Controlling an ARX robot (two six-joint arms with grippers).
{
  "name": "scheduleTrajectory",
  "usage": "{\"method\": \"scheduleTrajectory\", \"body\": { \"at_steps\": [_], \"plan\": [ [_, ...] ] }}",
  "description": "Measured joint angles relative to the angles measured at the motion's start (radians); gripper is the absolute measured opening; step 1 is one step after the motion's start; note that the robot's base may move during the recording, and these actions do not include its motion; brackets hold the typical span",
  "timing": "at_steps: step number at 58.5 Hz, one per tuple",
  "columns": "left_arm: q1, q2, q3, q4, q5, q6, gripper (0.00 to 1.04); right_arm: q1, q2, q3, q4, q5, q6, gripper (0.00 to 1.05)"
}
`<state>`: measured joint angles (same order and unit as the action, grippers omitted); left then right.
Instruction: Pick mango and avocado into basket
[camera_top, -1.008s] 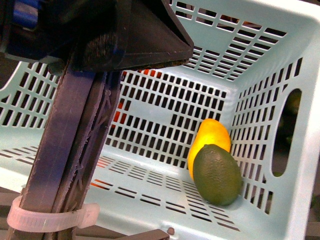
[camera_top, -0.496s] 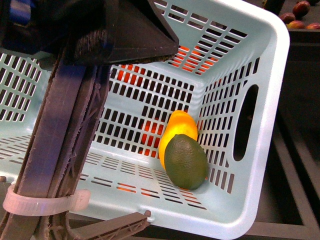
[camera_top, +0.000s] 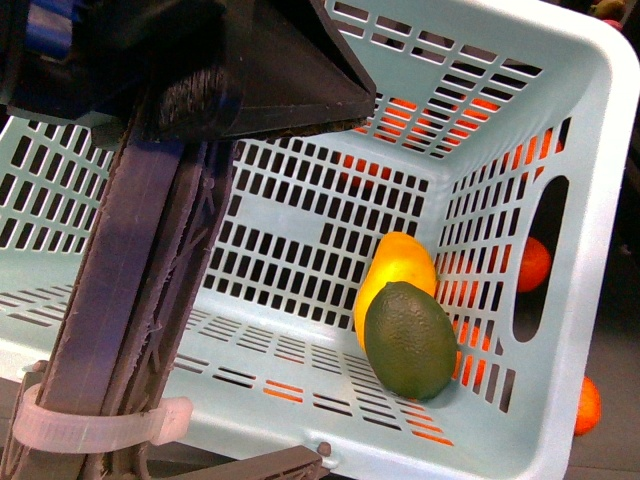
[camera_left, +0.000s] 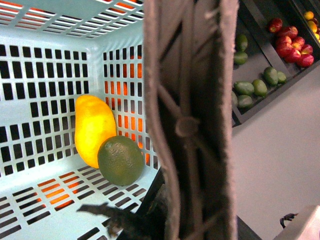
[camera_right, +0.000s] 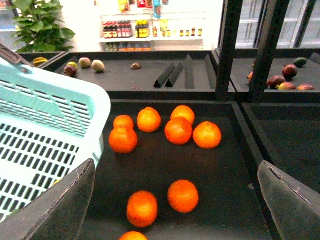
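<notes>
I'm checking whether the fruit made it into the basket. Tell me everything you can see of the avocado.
The avocado is dark green, egg-shaped, with a finely pebbled skin that looks matte. It lies tilted on the slotted floor of the turquoise basket, in the corner near the side wall with the hand slot. It rests against the yellow-orange mango, which stands behind it. No fingers touch it.

Handle (camera_top: 150, 290) blocks the basket's (camera_top: 590, 200) near wall; avocado (camera_top: 409, 341) covers the mango's (camera_top: 393, 275) lower half.
</notes>
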<state>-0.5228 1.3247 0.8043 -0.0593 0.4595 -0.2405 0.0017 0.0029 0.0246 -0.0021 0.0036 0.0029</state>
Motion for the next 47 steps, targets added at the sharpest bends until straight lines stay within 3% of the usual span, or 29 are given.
{"method": "scheduleTrajectory", "body": {
  "at_steps": [20,23,28,33,40,47],
  "plan": [
    [0.012,-0.001,-0.001,0.002,-0.042,0.0,0.04,-0.002,0.0,-0.001,0.0,-0.007,0.0,0.96],
    [-0.014,0.003,-0.033,0.113,-0.173,-0.084,0.04,-0.002,0.0,-0.001,0.0,-0.007,0.0,0.96],
    [-0.059,0.089,-0.098,0.475,-0.559,-0.447,0.04,-0.002,0.0,-0.001,0.0,-0.008,0.0,0.96],
    [-0.035,0.156,-0.064,0.598,-0.766,-0.74,0.04,-0.002,0.0,-0.001,0.0,-0.004,0.0,0.96],
    [0.026,0.24,0.021,0.636,-0.919,-0.946,0.04,-0.002,0.0,-0.001,0.0,-0.003,0.0,0.96],
    [0.092,0.332,0.069,0.643,-0.962,-1.079,0.04,-0.002,0.0,-0.001,0.0,-0.004,0.0,0.96]
  ]
}}
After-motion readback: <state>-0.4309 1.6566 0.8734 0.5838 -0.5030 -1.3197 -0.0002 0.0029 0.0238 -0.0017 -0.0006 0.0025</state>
